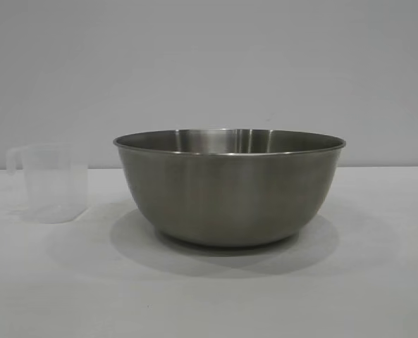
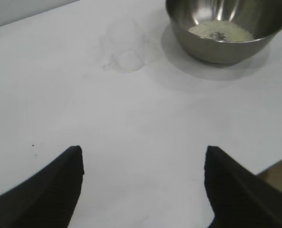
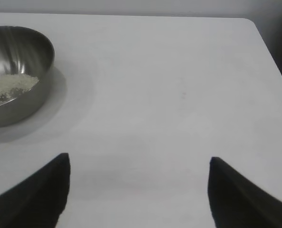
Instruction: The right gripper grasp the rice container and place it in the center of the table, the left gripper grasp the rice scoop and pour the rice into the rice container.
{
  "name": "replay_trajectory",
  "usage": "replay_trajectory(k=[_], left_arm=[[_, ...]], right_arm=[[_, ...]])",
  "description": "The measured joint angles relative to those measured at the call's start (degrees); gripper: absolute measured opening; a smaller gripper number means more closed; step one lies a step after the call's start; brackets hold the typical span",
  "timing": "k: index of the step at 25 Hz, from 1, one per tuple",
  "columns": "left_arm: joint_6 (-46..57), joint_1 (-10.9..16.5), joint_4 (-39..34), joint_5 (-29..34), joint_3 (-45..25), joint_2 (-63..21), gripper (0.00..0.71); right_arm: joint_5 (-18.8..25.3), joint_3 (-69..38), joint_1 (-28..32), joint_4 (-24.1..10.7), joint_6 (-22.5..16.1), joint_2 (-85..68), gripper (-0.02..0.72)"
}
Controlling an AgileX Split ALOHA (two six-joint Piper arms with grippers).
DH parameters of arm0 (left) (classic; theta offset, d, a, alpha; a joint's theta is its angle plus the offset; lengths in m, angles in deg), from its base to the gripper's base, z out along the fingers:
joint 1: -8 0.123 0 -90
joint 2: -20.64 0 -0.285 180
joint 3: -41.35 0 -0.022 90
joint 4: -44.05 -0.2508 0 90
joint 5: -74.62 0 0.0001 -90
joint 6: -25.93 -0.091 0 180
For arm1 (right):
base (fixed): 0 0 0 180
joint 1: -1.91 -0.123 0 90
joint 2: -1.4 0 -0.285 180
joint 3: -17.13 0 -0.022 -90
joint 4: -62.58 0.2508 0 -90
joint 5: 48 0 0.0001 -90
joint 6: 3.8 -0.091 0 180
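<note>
The rice container (image 1: 230, 190), a large steel bowl, stands on the white table (image 1: 209, 296) near the middle of the exterior view. White rice (image 2: 220, 32) lies heaped in its bottom, also seen as rice (image 3: 10, 87) from the right wrist. The rice scoop (image 1: 50, 183), a clear plastic cup with a side handle, stands upright to the bowl's left; the scoop (image 2: 125, 45) looks empty. My left gripper (image 2: 143, 151) hangs open over bare table, well back from scoop and bowl. My right gripper (image 3: 139, 159) is open too, with the bowl (image 3: 14, 71) off to one side. Neither arm shows in the exterior view.
A plain grey wall stands behind the table. The table's far edge and rounded corner (image 3: 247, 21) show in the right wrist view; a table edge (image 2: 274, 164) lies close to the left gripper.
</note>
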Motion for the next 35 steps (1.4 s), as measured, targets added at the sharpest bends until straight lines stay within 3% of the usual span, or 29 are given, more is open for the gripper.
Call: replay_trajectory(k=[4, 7, 35], left_arm=[[0.0, 4.9, 0.0, 0.0, 0.0, 0.0, 0.456], [0.0, 6.2, 0.0, 0.0, 0.0, 0.0, 0.456], [0.0, 6.3, 0.0, 0.0, 0.0, 0.0, 0.456]], right_arm=[[0.0, 0.0, 0.0, 0.0, 0.0, 0.0, 0.537], [0.0, 0.0, 0.0, 0.0, 0.0, 0.0, 0.537], [0.0, 0.0, 0.0, 0.0, 0.0, 0.0, 0.537]])
